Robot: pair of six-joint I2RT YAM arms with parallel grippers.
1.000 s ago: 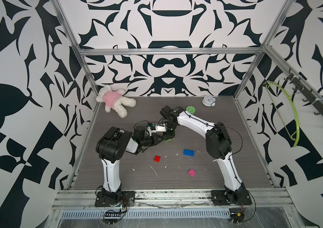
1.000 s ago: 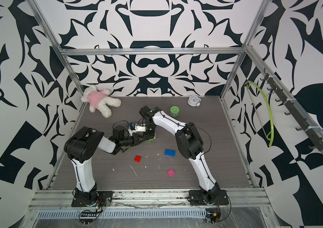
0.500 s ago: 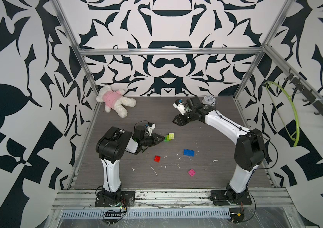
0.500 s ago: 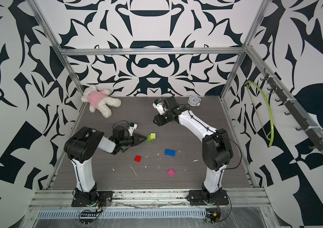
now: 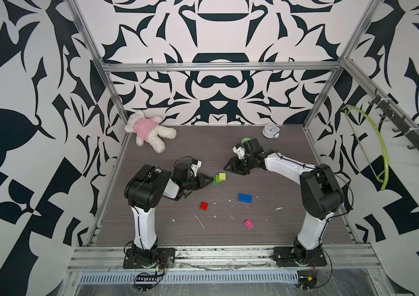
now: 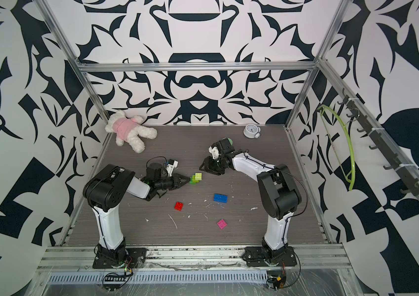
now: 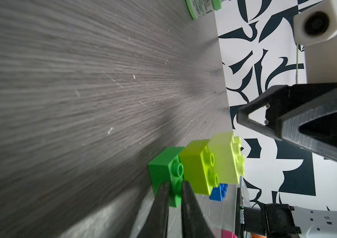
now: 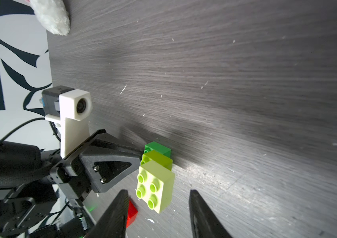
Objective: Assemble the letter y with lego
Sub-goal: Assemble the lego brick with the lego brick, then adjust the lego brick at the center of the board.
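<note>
A stepped stack of lego, one green brick and two lime ones, lies on its side mid-table. My left gripper is shut on the green brick at the stack's end. My right gripper is open, a short way behind and to the right of the stack. The end lime brick faces its jaws without touching them. Loose on the table nearer the front lie a blue brick, a red brick and a pink brick. A whole letter y is not in view.
A teddy in pink lies at the back left. A small alarm clock stands at the back right. A round green tub sits just behind my right wrist. A lime hanger hangs on the right wall. White crumbs dot the table.
A second ago my right gripper was at the stack. It then swung off toward the back right and has now come back close to it. My left gripper has kept hold of the stack.
</note>
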